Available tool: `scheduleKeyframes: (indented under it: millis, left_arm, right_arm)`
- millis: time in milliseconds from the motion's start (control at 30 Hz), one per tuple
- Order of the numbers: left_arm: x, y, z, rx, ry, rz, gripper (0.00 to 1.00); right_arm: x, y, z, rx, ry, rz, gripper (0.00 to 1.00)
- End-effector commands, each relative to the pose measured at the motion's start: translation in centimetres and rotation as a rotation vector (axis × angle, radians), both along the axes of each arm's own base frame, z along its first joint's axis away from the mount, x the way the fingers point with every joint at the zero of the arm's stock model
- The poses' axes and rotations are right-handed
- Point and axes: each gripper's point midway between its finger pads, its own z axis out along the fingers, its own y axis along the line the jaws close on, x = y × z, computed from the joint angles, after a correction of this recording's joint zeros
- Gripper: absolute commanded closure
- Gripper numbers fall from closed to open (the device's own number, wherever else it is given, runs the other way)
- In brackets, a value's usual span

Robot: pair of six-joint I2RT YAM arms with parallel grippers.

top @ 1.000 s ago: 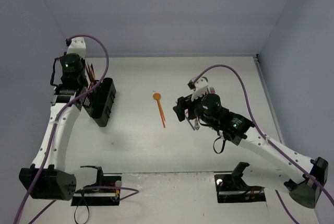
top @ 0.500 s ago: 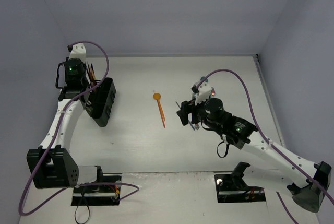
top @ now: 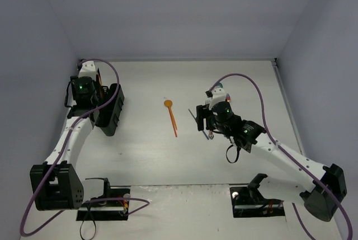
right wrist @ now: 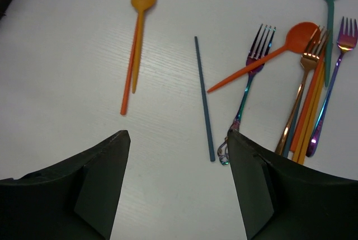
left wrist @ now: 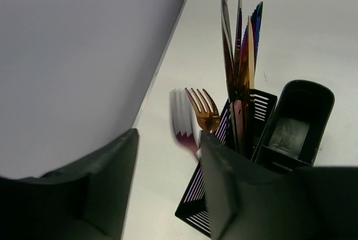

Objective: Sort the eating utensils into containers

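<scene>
Knives [left wrist: 238, 66] with an iridescent sheen are standing upright in one compartment of the black caddy [left wrist: 313, 92] at the far left of the table [top: 145, 156]. A copper fork [left wrist: 203, 110] is poking up just left of them, and a blurred purple fork [left wrist: 183, 125] is showing beside it. The left gripper [left wrist: 169, 136] is hovering above with its fingers spread, pinching nothing. Toward the right, the right gripper [right wrist: 178, 136] is hanging with its fingers wide apart and empty. Loose pieces are lying flat below it: an orange spoon [right wrist: 134, 44], a slim teal rod [right wrist: 204, 100], and a cluster of forks and spoons [right wrist: 309, 58].
</scene>
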Motion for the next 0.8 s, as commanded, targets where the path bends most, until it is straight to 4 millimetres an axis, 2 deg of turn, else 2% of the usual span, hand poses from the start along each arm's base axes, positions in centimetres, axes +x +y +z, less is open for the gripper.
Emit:
scheduleKeyframes:
  millis: [0,100,200,367,500,633,767]
  left_arm:
    - [-0.3,-0.4,6.1,-0.048,-0.210,0.000,0.45]
    - [-1.8,-0.9,8.5,-0.105,-0.243,0.005,0.29]
    - [-3.2,-1.6,9.3,-0.170,-0.196,-0.003,0.23]
    - [-5.4,-5.1,7.7,-0.332,-0.091,-0.116,0.21]
    - [-7.3,-9.3,5.0,-0.489,-0.009,-0.276,0.21]
    - [-9.0,-11.2,3.7,-0.577,0.042,-0.336,0.21]
    - [-10.0,-12.3,3.2,-0.627,0.054,-0.370,0.21]
  right_arm:
    - [2.4,-1.7,-1.5,0.006,0.050,-0.118,0.37]
    - [3.8,-2.9,-4.0,-0.010,0.130,-0.174,0.44]
    - [4.8,-3.7,-5.9,-0.028,0.189,-0.213,0.51]
    - [6.4,-3.9,-8.4,-0.070,0.253,-0.242,0.60]
    - [7.6,-3.9,-10.3,-0.109,0.293,-0.261,0.64]
    - [8.4,-3.9,-12.1,-0.147,0.329,-0.269,0.66]
    - [9.1,-4.0,-13.9,-0.173,0.361,-0.284,0.68]
